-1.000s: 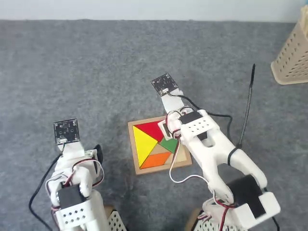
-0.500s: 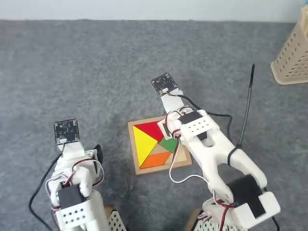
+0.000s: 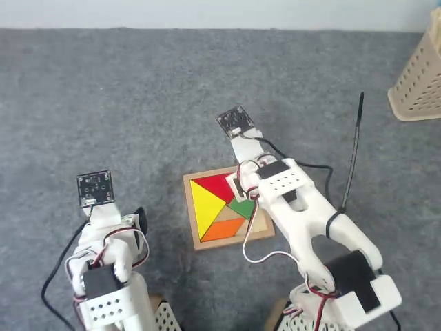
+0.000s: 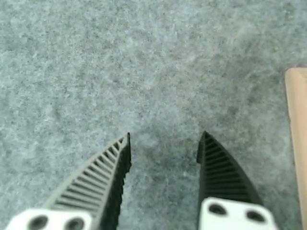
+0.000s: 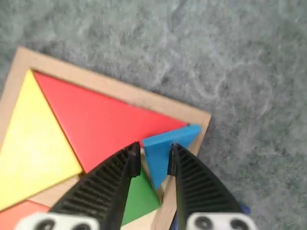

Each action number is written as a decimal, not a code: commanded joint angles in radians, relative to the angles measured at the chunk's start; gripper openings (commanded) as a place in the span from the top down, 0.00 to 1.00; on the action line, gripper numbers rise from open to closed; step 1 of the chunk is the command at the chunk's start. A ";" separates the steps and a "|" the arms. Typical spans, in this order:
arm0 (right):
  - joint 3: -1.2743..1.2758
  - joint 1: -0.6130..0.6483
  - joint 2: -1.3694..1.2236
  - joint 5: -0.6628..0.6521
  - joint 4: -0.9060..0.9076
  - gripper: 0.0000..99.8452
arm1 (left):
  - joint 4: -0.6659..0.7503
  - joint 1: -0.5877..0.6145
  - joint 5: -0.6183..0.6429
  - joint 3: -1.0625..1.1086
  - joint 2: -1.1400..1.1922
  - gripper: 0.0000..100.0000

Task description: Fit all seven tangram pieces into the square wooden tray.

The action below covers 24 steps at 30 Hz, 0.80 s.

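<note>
Right end effector (image 5: 154, 144) hangs over one corner of the tray (image 5: 120, 92), its two ribbed fingers (image 5: 120, 177) closed in on the blue triangle (image 5: 175, 136), one finger on each side and both touching it, so it is grasping that piece. The blue triangle lies right at the tray's corner. Its broad end reaches over the wooden rim there, and its narrow end runs back between the fingers toward the green piece (image 5: 141, 199). Whether it sits flat in its place I cannot tell. Just beside it the red triangle (image 5: 105, 124) lies along the rim, with the yellow triangle (image 5: 33, 143) next to that and an edge of the orange piece (image 5: 12, 215) beyond. From the high view the tray (image 3: 187, 207) lies on the grey table (image 3: 103, 103) between the two arms, and the right arm covers its far right corner. Left end effector (image 4: 166, 135) is released, fingers spread wide, low above bare table, with the tray's edge (image 4: 296, 143) off to one side and well apart from the fingers. A pale slotted basket (image 3: 417, 76) stands at the table's far right, and a thin black cable tie sticks up from the right arm between it and the tray.
</note>
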<state>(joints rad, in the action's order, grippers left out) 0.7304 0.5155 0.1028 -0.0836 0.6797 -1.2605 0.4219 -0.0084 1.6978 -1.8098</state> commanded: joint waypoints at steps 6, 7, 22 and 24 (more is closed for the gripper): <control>0.046 -0.004 0.062 0.005 -0.105 0.90 | -0.005 -0.003 -0.005 -0.013 -0.014 0.78; 0.046 -0.004 0.065 0.005 -0.104 0.90 | -0.005 -0.003 -0.005 -0.013 -0.014 0.78; 0.097 -0.067 0.217 0.005 -0.093 0.90 | -0.005 -0.003 -0.005 -0.013 -0.014 0.78; 0.101 -0.067 0.231 0.005 -0.093 0.90 | -0.005 -0.003 -0.005 -0.013 -0.014 0.78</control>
<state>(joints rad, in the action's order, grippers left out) 0.8316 0.4572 0.2486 -0.0836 0.5969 -1.2605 0.4219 -0.0084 1.6978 -1.8098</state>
